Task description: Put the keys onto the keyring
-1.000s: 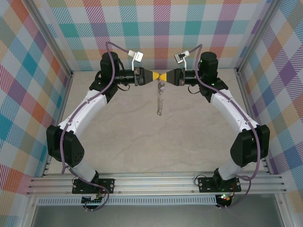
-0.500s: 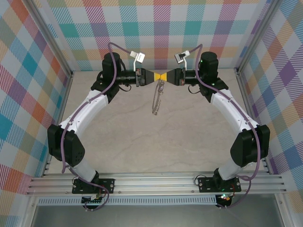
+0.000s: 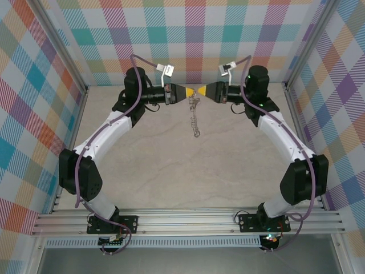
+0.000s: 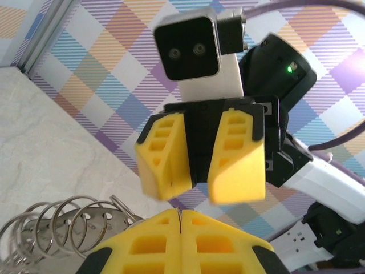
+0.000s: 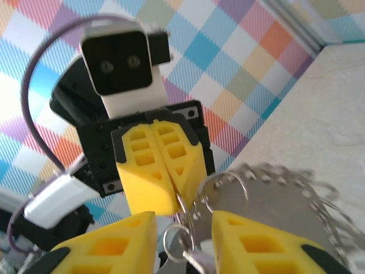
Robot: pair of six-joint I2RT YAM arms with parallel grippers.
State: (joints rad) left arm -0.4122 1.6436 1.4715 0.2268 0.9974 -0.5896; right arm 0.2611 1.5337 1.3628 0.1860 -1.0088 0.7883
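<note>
From above, the left pincer (image 3: 185, 92) and right pincer (image 3: 199, 90) faced each other tip to tip at 12 o'clock over the worktop (image 3: 171, 171), just apart. The keyring (image 3: 195, 117) dangled below that meeting point, trailing toward 6 o'clock.

In the left wrist view, the left pincer was fully shut with a thin sliver of metal pinched in its seam. Wire loops of the keyring showed at 8 o'clock. Opposite, the right pincer stood partly open with nothing between its fingers.

In the right wrist view, the right pincer's own fingers were parted. A small split ring and a silvery piece, probably the key (image 5: 199, 258), hung in the gap, and neither looked gripped. The hoop spread toward 3 o'clock, its edge blurred.

The chief risk, as I judged it, was the hold itself. The hoop hung from one thin pinched edge, so a swing or a nudge from the right pincer could twist it free. The small piece between the open fingers could slip to the worktop if it was not yet threaded. Closing the right pincer this near could also knock the left tips.

For room, the plaid back wall (image 3: 194, 34) stood close behind both wrists at 12 o'clock, leaving little retreat there. Toward 6 o'clock the worktop lay open, with the side walls well apart at 9 and 3.
</note>
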